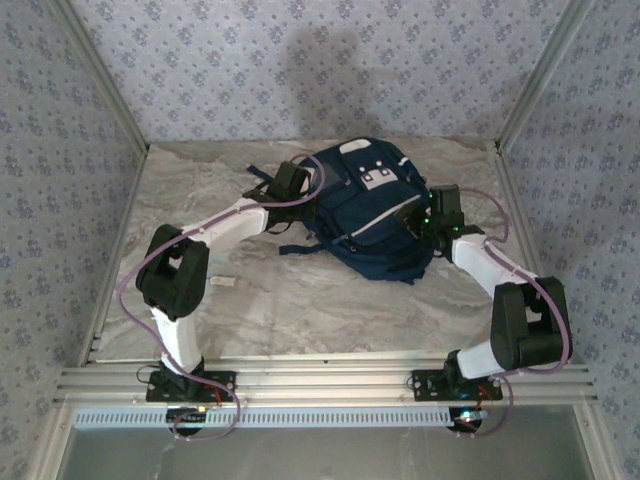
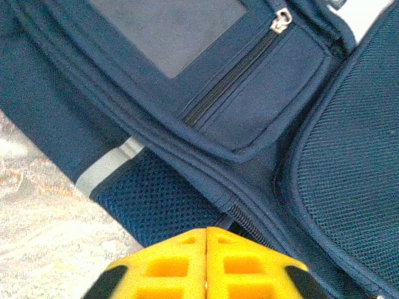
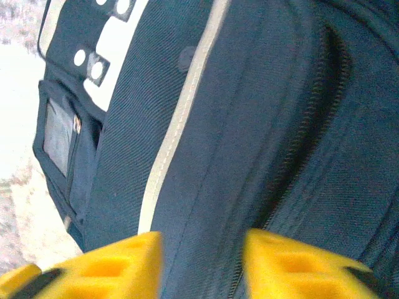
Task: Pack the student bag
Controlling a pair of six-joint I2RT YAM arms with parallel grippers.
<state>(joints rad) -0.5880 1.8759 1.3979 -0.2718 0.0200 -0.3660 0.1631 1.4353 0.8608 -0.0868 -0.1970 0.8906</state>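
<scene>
Tabletop (image 1: pixel 300 300) of grey-veined marble carries the student bag (image 1: pixel 370 210), which lies flat at the far middle between the two grippers, front face up.

The left arm (image 1: pixel 180 290) reaches forward and inward, so that the left gripper (image 2: pixel 206 233) sits at the bag's left edge. Its yellow fingers (image 2: pixel 168 265) are pressed together along a thin seam, with nothing visible between them. Just ahead of those tips lie a dark blue mesh pocket (image 2: pixel 162 199) and a run of piped navy seams. Farther ahead is the grey panel (image 2: pixel 168 31), and ahead and to the right a closed zip (image 2: pixel 234 78) ends in a metal pull (image 2: pixel 280 20). Ahead and to the left a white stripe (image 2: pixel 109 165) crosses the bag's side, with bare marble to the left of it.

The right arm (image 1: pixel 520 320) bends in from the other side and brings the right gripper (image 3: pixel 202 240) against the bag's right flank. Its yellow fingers (image 3: pixel 124 261) stand apart, and navy fabric shows in the gap; whether they touch it I cannot tell. Ahead runs a pale trim line (image 3: pixel 177 124), a zip track (image 3: pixel 305 124) lies ahead and to the right, and a white patch (image 3: pixel 109 37) with round studs sits far ahead to the left.

A small white object (image 1: pixel 224 283) lies on the marble well behind the left gripper, near that arm's elbow.
</scene>
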